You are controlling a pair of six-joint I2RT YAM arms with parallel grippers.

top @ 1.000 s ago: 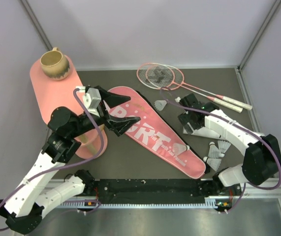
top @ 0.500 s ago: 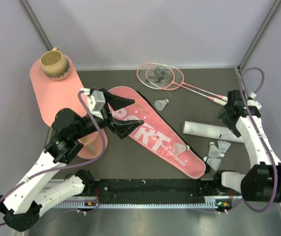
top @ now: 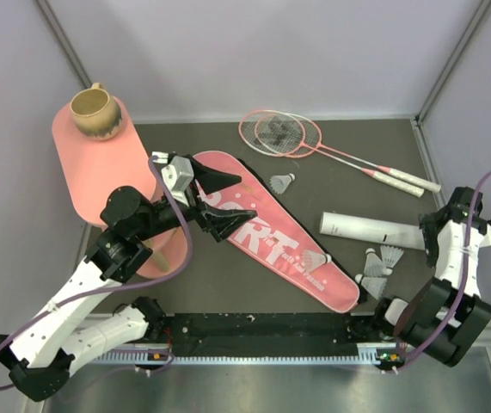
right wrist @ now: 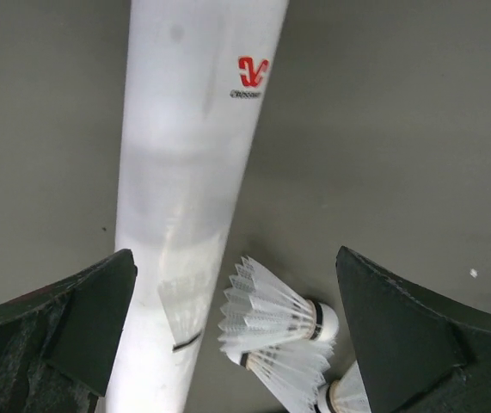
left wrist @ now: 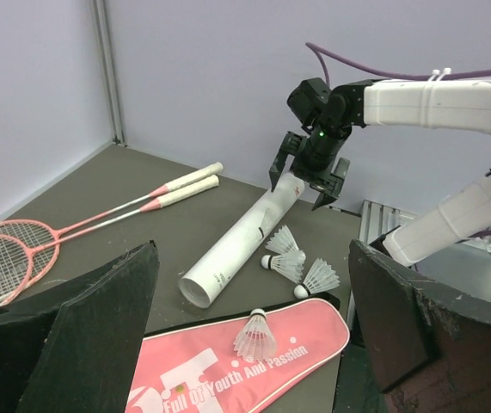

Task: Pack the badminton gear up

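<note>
Packing has barely started: all the gear lies out on the table [top: 357, 163]. The right arm [left wrist: 426, 95] hangs over the far end of the white tube [top: 370, 229], jaws spread wide and holding nothing. This looks like the line-up for a grab on the tube. From its wrist view the tube sits off toward the left finger, with one of the shuttlecocks [top: 381, 262] almost dead centre between the fingers. So the next move calls for a sideways shift to centre the tube, then a drop and a close, without scattering the birdies just beside it. The left arm [top: 133, 228] hovers above the wide end of the pink bag [top: 271, 232], jaws wide open and empty too. One shuttlecock rests on the bag. The two rackets [top: 279, 133] lie crossed at the back, their heads close to the bag.
</note>
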